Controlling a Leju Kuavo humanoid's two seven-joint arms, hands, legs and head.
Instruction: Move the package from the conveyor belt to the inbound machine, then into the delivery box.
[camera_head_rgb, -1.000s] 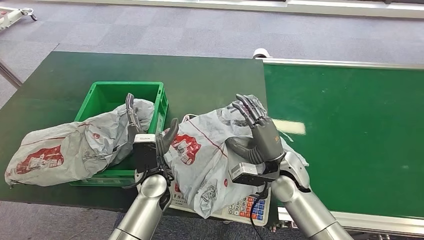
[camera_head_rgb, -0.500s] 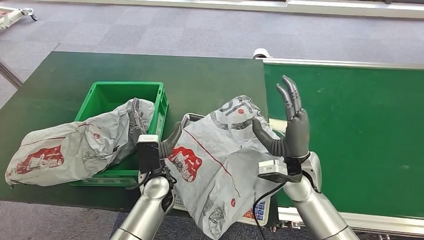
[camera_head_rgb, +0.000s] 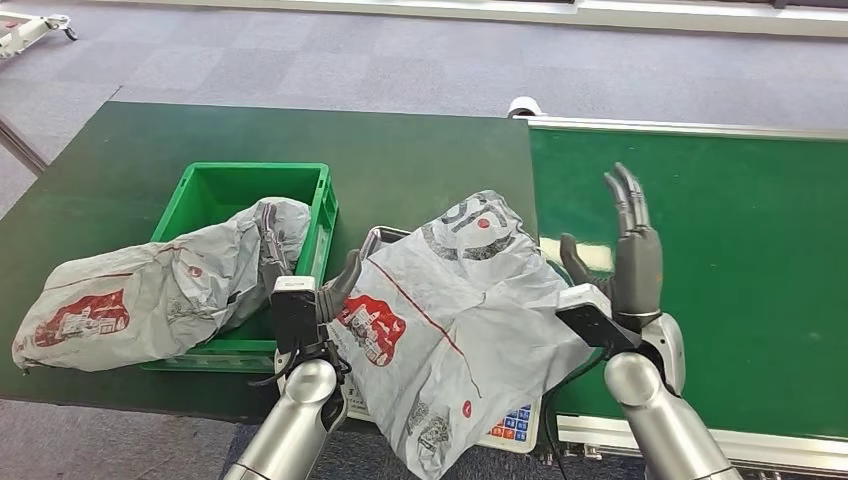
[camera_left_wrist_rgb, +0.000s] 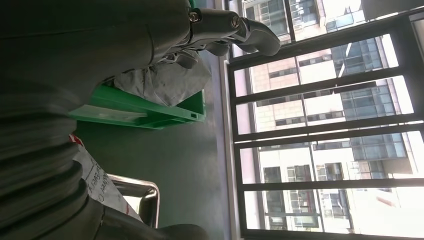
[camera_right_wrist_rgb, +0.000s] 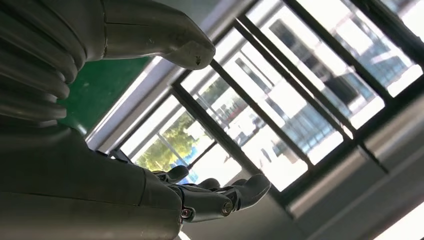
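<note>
Near the centre of the head view, a crumpled grey plastic mailer package with red printed logos (camera_head_rgb: 450, 320) lies draped over the white inbound machine with a metal tray and a coloured keypad (camera_head_rgb: 512, 425), whose keypad corner peeks out below the bag at the lower middle of the frame and whose metal tray rim shows at the bag's upper left edge. The right hand (camera_head_rgb: 625, 265) stands upright at the right of centre, over the edge of the bright green conveyor belt (camera_head_rgb: 720, 250), with its fingers straight and spread and nothing between them; its thumb is just beside the package's right edge, and whether it touches the bag cannot be told. The right wrist view shows the same hand (camera_right_wrist_rgb: 150, 150) with thumb and fingers well apart and empty. The left hand (camera_head_rgb: 300, 275) rises at the lower middle left, between the package and the green plastic delivery box with an open top (camera_head_rgb: 245, 185); its thumb leans against the package's left edge, its fingers point up beside the box wall, and it grips nothing that can be seen. In the left wrist view the left hand (camera_left_wrist_rgb: 150, 30) has its fingers extended near the box. A second grey mailer bag with red logos (camera_head_rgb: 150, 290) sprawls at the left of the frame, partly inside the box and partly over its wall onto the dark green table (camera_head_rgb: 420, 160).
</note>
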